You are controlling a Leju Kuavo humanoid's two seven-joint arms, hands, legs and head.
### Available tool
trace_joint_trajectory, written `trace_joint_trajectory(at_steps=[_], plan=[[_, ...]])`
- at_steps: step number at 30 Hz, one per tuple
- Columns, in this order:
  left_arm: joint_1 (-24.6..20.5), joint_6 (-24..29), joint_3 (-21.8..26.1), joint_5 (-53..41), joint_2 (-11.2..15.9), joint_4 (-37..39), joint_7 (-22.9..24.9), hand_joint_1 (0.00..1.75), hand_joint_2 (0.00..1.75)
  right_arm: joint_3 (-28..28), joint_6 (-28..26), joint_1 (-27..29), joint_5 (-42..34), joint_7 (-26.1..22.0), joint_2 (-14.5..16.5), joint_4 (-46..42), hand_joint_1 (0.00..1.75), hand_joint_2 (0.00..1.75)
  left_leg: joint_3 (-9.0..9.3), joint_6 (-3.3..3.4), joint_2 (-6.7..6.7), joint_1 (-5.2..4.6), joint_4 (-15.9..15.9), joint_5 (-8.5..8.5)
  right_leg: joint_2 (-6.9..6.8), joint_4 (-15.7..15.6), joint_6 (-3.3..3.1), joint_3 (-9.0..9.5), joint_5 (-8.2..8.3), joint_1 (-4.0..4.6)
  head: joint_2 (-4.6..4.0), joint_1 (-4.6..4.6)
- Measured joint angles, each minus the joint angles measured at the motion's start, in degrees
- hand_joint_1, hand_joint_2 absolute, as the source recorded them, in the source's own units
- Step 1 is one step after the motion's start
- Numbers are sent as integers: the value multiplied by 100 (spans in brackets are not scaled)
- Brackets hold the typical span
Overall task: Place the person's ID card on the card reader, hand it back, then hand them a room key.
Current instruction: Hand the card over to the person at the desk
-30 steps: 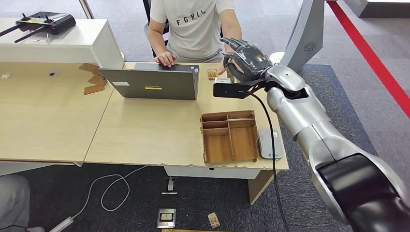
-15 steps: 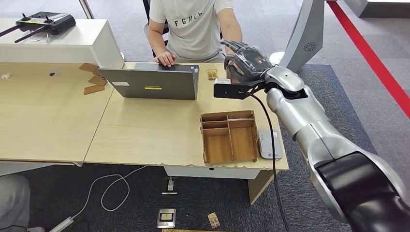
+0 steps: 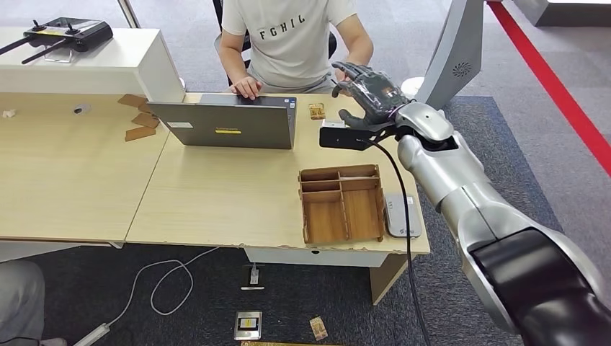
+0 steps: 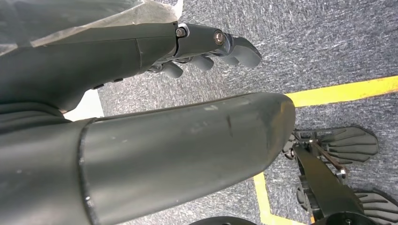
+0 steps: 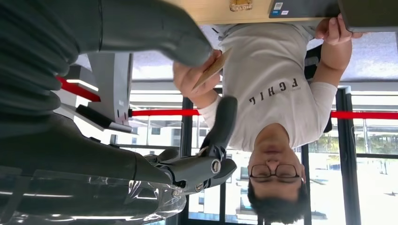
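My right hand (image 3: 367, 90) is raised over the desk's far edge, in front of the seated person (image 3: 288, 43), fingers spread and holding nothing. In the right wrist view the person's hand pinches a tan card (image 5: 213, 69) just past my thumb (image 5: 155, 28), while my fingers (image 5: 220, 122) stand well apart from it. The grey card reader (image 3: 401, 214) lies at the desk's near right corner, beside a wooden compartment tray (image 3: 340, 204). My left hand (image 4: 141, 56) hangs over the carpet with nothing in it.
An open laptop (image 3: 230, 121) stands between me and the person. A small card (image 3: 315, 110) lies on the desk right of it. A card and a square metal plate lie on the floor under the desk. A black cable (image 3: 405, 216) runs down from my right wrist.
My right hand's fingers have spread apart from a curled pose. The person's forearm has shifted a little to the right.
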Motion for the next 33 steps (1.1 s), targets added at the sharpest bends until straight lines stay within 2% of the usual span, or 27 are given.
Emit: trace_joint_trajectory(at_steps=[9, 14, 23, 33], plan=[[2, 1, -4, 3, 0, 0, -2, 0, 0, 4, -255, 44, 104, 14, -67, 33, 0, 0, 1, 0, 0, 0, 1, 1, 0, 0, 0, 1, 0, 0, -1, 0], [25, 0, -5, 48, 2, 0, 3, 0, 0, 1, -251, 10, 186, 149, -323, 73, 0, 0, 0, 0, -3, -1, 3, 0, -2, -1, 1, 0, 0, -1, -1, 0], [100, 2, -3, 256, 17, 1, 156, 0, 0, 1, 3, -312, 472, 111, -1321, 229, 0, 0, -2, 6, -5, -13, 5, -3, -2, -5, 6, -1, 3, -13, -1, -1], [113, 2, 12, 448, 89, 21, 331, 0, 0, -21, 401, -520, 428, 239, -2729, 360, 0, 0, -6, 15, -9, -16, 6, -10, -4, -11, 12, -6, 1, -17, -1, -2]])
